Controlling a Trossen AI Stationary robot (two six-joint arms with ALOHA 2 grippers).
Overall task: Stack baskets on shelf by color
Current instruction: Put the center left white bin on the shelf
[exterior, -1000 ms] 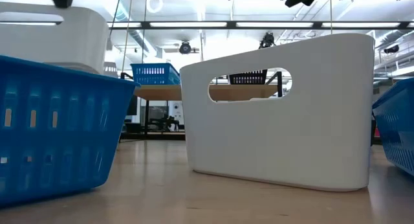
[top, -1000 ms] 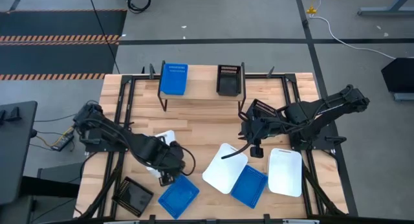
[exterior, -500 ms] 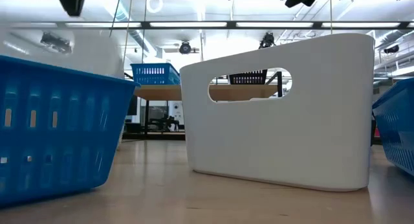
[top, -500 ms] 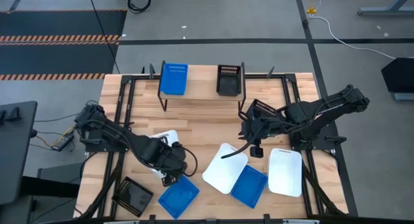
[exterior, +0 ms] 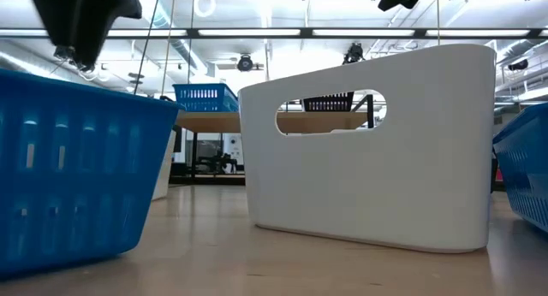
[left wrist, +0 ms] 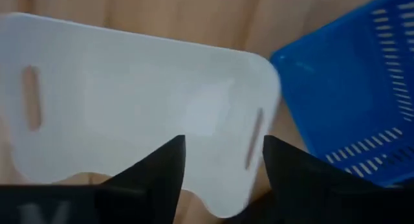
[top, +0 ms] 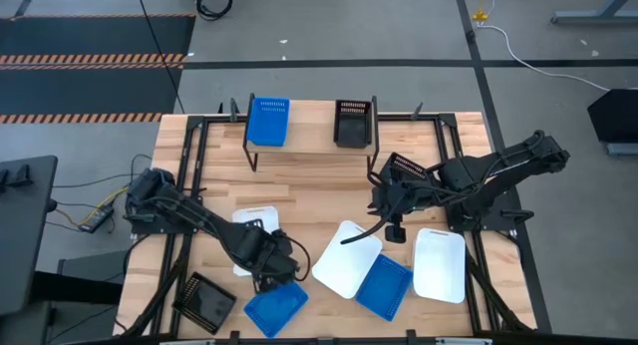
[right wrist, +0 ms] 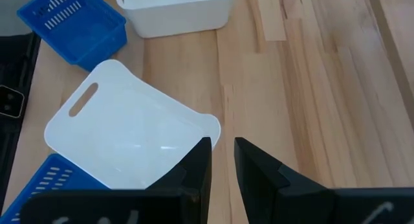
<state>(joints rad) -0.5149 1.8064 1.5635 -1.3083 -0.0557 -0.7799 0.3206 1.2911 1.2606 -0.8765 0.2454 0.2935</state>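
the shelf (top: 309, 126) carried one blue basket (top: 267, 122) and one black basket (top: 352, 123); the rest sat on the table (top: 319, 190) in front of it. the left gripper (top: 267, 275) hung with jaws spread and empty over the white basket (top: 249, 225) at front left of the shelf, just beside a blue one (top: 275, 307). the right gripper (top: 395, 228) hovered front right of the shelf near another white basket (top: 346, 257), jaws narrowly apart, holding nothing.

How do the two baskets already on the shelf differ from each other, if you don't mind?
The blue basket is larger than the black basket. It sits toward the shelf's left end, the black one toward the right. Both stand upright, apart from each other.
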